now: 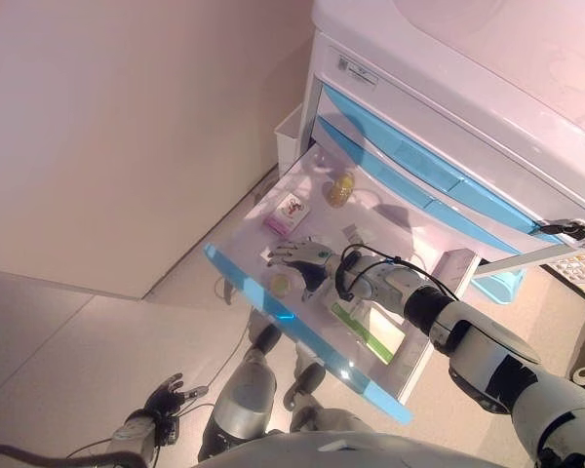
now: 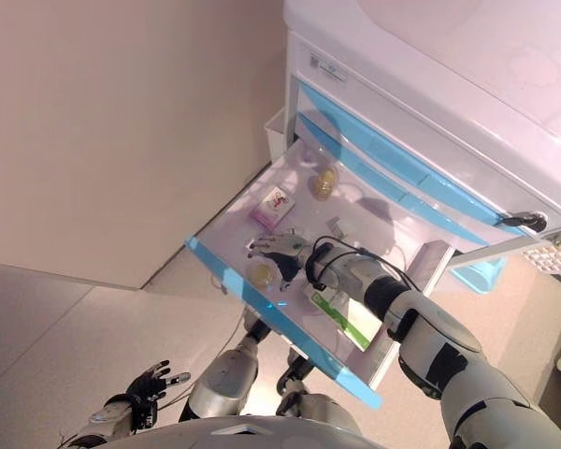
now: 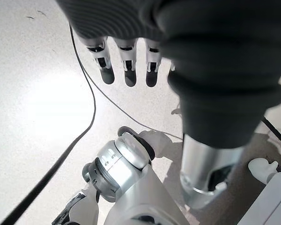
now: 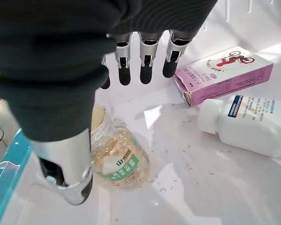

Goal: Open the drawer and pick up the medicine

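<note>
Hovering our right hand (image 4: 140, 56), fingers straight and empty, inside the pulled-out blue-fronted drawer (image 1: 302, 331), we should lower onto the clear amber-filled jar (image 4: 117, 161) beneath the palm, curling thumb and fingers evenly around it.

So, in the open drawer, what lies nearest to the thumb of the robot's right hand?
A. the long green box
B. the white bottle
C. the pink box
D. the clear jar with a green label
D: in the right wrist view the thumb of the right hand sits against the clear jar, while the pink box and the white bottle lie apart, further off.
</note>
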Controlling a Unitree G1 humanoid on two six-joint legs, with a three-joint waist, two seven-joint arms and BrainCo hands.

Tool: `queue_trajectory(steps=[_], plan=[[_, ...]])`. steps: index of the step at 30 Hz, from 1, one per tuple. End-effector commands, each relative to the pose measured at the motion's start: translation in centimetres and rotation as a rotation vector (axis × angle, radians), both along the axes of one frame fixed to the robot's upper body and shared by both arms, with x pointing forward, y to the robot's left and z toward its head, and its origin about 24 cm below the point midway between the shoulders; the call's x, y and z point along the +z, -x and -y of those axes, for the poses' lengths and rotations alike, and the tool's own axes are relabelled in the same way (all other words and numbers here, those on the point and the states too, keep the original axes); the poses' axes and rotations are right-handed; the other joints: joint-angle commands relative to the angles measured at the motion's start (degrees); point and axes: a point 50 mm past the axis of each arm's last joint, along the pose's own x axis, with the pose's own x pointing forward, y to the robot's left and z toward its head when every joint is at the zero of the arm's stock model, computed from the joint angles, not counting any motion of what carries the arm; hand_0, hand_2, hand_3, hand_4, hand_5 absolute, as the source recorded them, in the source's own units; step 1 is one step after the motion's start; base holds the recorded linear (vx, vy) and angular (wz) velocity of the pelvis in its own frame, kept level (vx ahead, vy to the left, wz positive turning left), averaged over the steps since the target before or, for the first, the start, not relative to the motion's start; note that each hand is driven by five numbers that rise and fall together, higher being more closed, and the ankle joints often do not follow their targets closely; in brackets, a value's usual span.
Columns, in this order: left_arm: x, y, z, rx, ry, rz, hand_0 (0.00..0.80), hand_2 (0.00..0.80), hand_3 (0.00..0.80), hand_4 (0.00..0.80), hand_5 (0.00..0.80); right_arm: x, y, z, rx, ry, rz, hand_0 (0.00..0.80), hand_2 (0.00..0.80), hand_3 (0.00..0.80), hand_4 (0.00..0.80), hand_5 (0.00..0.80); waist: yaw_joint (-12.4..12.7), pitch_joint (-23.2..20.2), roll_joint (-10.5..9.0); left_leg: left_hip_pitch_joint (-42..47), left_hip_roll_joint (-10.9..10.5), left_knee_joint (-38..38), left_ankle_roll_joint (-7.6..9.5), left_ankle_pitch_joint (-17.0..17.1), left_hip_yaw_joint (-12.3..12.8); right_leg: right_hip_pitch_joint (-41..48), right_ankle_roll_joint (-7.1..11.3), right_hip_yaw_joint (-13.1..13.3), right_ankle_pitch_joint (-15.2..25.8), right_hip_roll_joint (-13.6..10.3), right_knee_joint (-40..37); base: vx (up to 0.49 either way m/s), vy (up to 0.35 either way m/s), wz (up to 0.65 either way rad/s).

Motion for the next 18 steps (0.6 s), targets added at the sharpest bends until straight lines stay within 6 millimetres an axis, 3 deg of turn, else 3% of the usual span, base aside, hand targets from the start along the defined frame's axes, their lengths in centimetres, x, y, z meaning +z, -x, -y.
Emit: queue_trajectory(steps=[1, 18], plan=[[-0.37, 0.99, 0.12, -0.007, 0.004, -0.033, 0.0, 0.0, 0.0, 0.0, 0.0, 0.32, 0.91, -2.2, 0.054, -0.082, 0.001, 0.0, 0.0, 0.0, 0.0, 0.0, 0.05, -1.55, -0.52, -0.92, -1.85, -2.42, 0.35, -1.87, 0.76, 0.48, 2.88, 3.89, -3.45, 0.19, 4.53, 0.0, 0.0, 0.0], [-0.16, 0.38, -0.02, -0.018, 0.005, -0.018, 0.0, 0.0, 0.0, 0.0, 0.0, -0.53, 1.44, -2.37, 0.067, -0.068, -0.025, 0.0, 0.0, 0.0, 0.0, 0.0, 0.17, -0.87, 0.01, -1.29, -2.01, -2.42, 0.49, -1.97, 0.55, -0.07, 2.99, 3.6, -3.28, -0.03, 4.51, 0.0, 0.0, 0.0]])
